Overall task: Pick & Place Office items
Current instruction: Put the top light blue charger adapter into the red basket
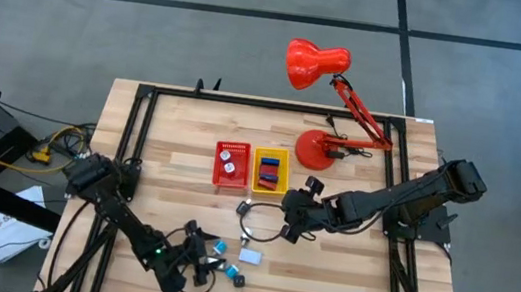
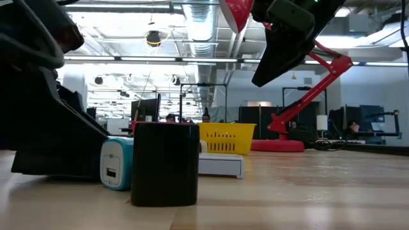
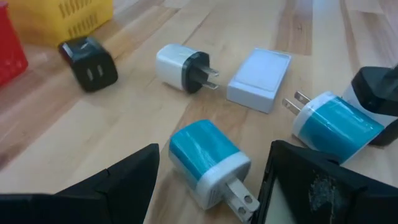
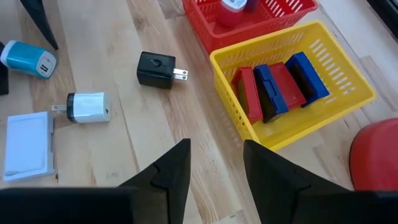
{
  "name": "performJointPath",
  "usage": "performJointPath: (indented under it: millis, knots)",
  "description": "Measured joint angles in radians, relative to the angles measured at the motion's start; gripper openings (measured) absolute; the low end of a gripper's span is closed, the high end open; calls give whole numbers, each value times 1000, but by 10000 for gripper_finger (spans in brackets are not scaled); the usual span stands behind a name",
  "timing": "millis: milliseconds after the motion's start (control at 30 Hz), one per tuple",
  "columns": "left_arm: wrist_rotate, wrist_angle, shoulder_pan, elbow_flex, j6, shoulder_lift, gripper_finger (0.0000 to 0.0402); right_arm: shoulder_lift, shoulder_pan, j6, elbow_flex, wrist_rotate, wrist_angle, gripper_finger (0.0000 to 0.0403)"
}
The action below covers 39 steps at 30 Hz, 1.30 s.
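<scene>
Small charger plugs lie loose on the wooden table. My left gripper (image 3: 211,186) is open and low, its fingers on either side of a light blue plug (image 3: 208,160) that lies on its side, without touching it. Close by are a second light blue plug (image 3: 339,124), a white plug (image 3: 180,67), a flat white piece (image 3: 260,79) and a black plug (image 3: 90,62). My right gripper (image 4: 216,163) is open and raised above the table beside the yellow bin (image 4: 348,81), which holds red and blue pieces (image 4: 277,87). In the high view the left gripper (image 1: 197,262) is near the table's near edge and the right gripper (image 1: 289,220) is mid-table.
The red bin (image 1: 231,162) and the yellow bin (image 1: 271,168) stand side by side at mid-table. The red desk lamp's base (image 1: 321,149) sits behind them toward the far right. A black block (image 2: 165,163) stands near the near edge. A dark cable loop (image 1: 260,229) lies by the right gripper.
</scene>
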Motion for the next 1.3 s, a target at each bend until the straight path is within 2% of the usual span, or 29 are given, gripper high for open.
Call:
performJointPath:
  millis: [200, 400, 567, 733, 1100, 1300]
  knots:
    - [-4, -59, -7, 0, -181, -1, 308, 0, 0, 0, 0, 0, 0, 141]
    - [-8, -76, -5, -1, -183, -20, 308, 0, 0, 0, 0, 0, 2, 141]
    - [-14, -173, -5, -3, -185, -50, 308, 0, 0, 0, 0, 0, 8, 141]
    - [-14, -222, -1, -3, -306, -51, 308, 0, 0, 0, 0, 0, 9, 141]
    - [-19, -248, 4, -3, -269, -51, 308, 0, 0, 0, 0, 0, 15, 141]
    - [-22, -176, 29, -26, -225, -51, 308, 0, -10, 0, 0, 0, 19, 141]
